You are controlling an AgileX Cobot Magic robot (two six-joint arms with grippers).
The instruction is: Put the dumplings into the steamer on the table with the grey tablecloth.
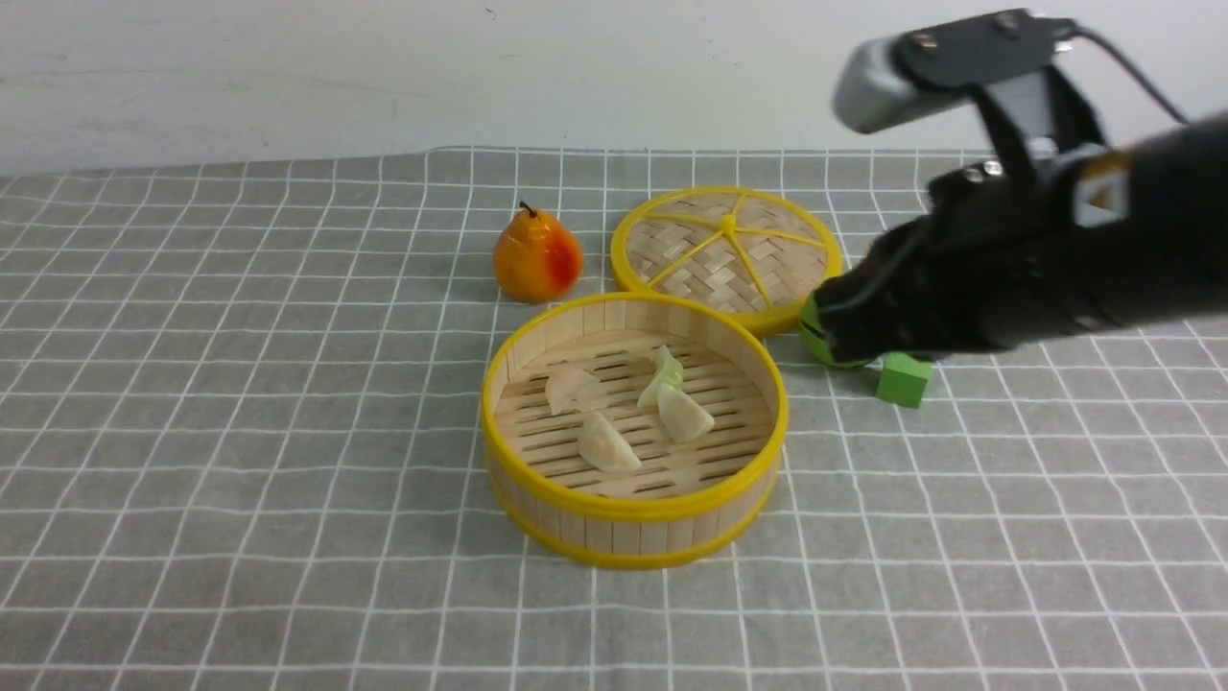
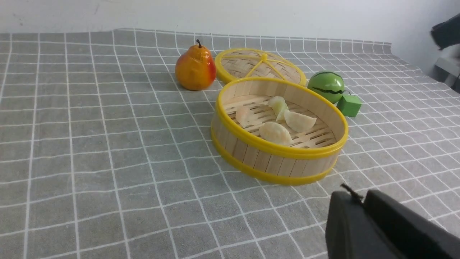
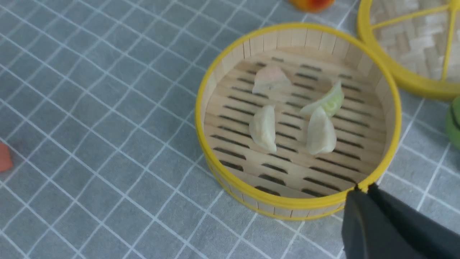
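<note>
The steamer stands mid-table on the grey tablecloth. All four dumplings lie on its slatted floor: the pinkish one, the pale green one and two cream-white ones. They also show in the right wrist view, pinkish, green and cream. My right gripper hangs just right of the steamer; in its wrist view it is shut and empty by the rim. My left gripper is shut and empty, short of the steamer.
The woven yellow-rimmed lid lies behind the steamer, with a pear to its left. A green striped ball and a green cube sit to the steamer's right, under my right arm. A small red thing lies at the edge of the right wrist view.
</note>
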